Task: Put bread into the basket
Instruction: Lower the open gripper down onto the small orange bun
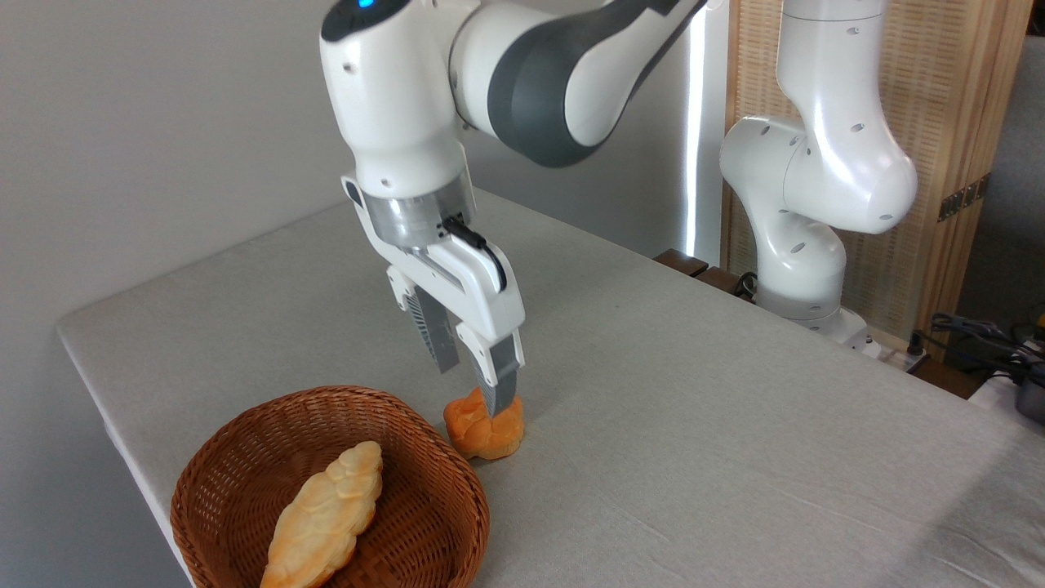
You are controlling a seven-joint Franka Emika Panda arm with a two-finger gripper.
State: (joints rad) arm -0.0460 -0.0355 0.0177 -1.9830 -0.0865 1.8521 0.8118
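The bread (pixel 482 433), a small orange-brown knotted bun, lies on the grey table just right of the basket (pixel 245 457). The basket is round brown wicker at the front left. My gripper (pixel 472 390) hangs right over the bun with its jaws open. The near finger (pixel 498 384) covers the bun's top, and the far finger (pixel 437 339) stands behind the bun. Whether the fingertips touch the bun I cannot tell.
A longer pale braided loaf (pixel 322 518) lies inside the basket. The table's left edge (pixel 90 384) runs close to the basket. The robot's white base (pixel 804 269) stands at the table's far right, with cables (pixel 988 339) beyond it.
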